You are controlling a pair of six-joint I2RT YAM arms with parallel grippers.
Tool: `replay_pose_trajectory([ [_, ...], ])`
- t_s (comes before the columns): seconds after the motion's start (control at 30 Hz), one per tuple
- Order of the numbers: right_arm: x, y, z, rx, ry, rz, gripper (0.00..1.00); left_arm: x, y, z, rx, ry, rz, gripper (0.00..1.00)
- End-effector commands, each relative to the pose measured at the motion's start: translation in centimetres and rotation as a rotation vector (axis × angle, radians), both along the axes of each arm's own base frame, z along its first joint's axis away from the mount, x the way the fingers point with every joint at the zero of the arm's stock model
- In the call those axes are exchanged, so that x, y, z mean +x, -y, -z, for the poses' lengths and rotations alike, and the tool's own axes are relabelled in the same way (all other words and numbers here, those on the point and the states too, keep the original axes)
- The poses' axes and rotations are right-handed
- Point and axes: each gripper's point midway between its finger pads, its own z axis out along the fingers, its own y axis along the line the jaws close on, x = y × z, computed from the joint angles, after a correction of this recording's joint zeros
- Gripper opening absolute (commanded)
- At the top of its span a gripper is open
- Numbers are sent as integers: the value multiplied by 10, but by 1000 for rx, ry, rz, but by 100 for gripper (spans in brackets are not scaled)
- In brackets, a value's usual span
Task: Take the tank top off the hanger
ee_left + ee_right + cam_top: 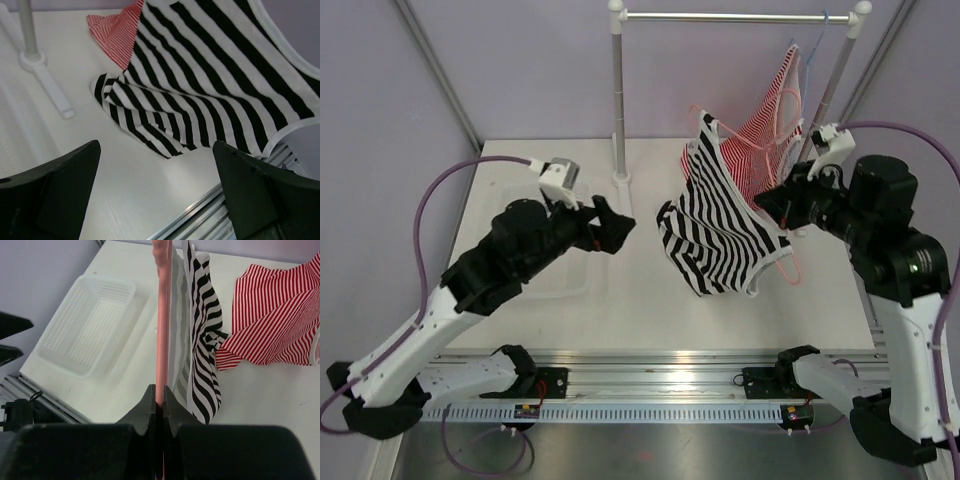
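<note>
The black-and-white striped tank top [720, 225] hangs in the air from the pink wire hanger [791, 265], its lower folds drooping toward the table. My right gripper [767, 203] is shut on the hanger's pink wire [162, 315], with the tank top [202, 340] draped just right of the wire in the right wrist view. My left gripper [610, 228] is open and empty, left of the tank top and apart from it. In the left wrist view the striped fabric [215, 85] lies ahead of the open fingers [55, 195].
A red-and-white thinly striped top [770, 125] hangs on a pale blue hanger [810, 55] from the rack rail [740, 17]. The rack's post and foot [618, 120] stand at the back centre. A white perforated basket [92, 325] sits on the table under the left arm.
</note>
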Motion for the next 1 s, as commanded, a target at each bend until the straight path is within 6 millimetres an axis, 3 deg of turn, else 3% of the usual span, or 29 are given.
replay_pose_trajectory([
  [0.0, -50, 2, -2, 41, 10, -46, 0, 13, 47, -32, 17, 91, -51, 99],
  [0.03, -58, 3, -1, 43, 13, -52, 0, 13, 55, -61, -4, 138, -57, 99],
  [0.07, -65, 5, 3, 43, 6, -53, 0, 12, 68, -68, 0, 151, -40, 99],
  [0.1, -77, 7, 7, 38, 0, -60, 0, 12, 99, -56, 52, 140, 1, 99],
  [0.13, -82, 8, 9, 33, 2, -66, 0, 12, 105, -84, 20, 183, -2, 99],
  [0.2, -90, 10, 14, 33, 6, -71, 0, 17, 135, -81, 42, 189, 31, 99],
  [0.27, -94, 11, 18, 33, 0, -72, 0, 21, 145, -99, 15, 208, 36, 98],
  [0.33, -99, 11, 17, 41, 12, -77, 0, 25, 161, -93, 31, 202, 57, 94],
  [0.4, -99, 8, 19, 48, 9, -92, 0, 27, 168, -100, 17, 215, 68, 88],
  [0.63, -98, 0, 16, 72, 8, -132, 0, 39, 177, -86, 71, 215, 39, 78],
  [0.8, -101, -5, 12, 88, 15, -164, 0, 51, 181, -75, 126, 216, -2, 65],
  [0.87, -104, -8, 8, 101, 21, -190, 0, 57, 181, -74, 138, 215, -12, 59],
  [0.97, -102, -7, 10, 93, 20, -178, 0, 63, 179, -72, 140, 208, -28, 37],
])
